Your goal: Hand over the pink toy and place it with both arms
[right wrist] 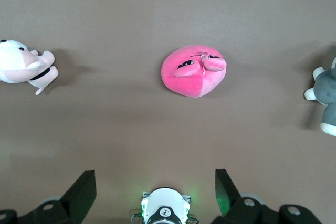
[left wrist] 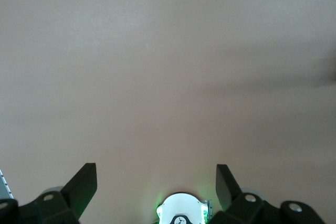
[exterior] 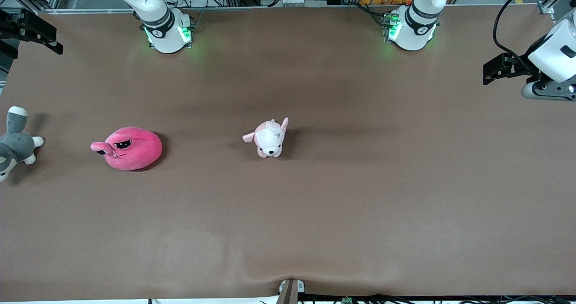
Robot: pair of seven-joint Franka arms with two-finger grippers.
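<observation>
Nearest the camera, brown worktop [exterior: 315, 214] runs flat to its edge. Farther up lie the pink toy [exterior: 130, 148], the pale puppy plush [exterior: 270, 138] mid-table, and a grey-and-white plush [exterior: 15, 144] at the right arm's end. The front and right wrist views show all three toys; the left wrist view shows bare brown surface. Left claw [left wrist: 156, 182] and right claw [right wrist: 156, 182] both spread wide, holding nothing.

a brown table [exterior: 315, 214] carries the pink toy [exterior: 130, 148], a pale pink-and-white puppy plush [exterior: 269, 138] mid-table, and a grey-and-white plush [exterior: 13, 144] at the right arm's end.
</observation>
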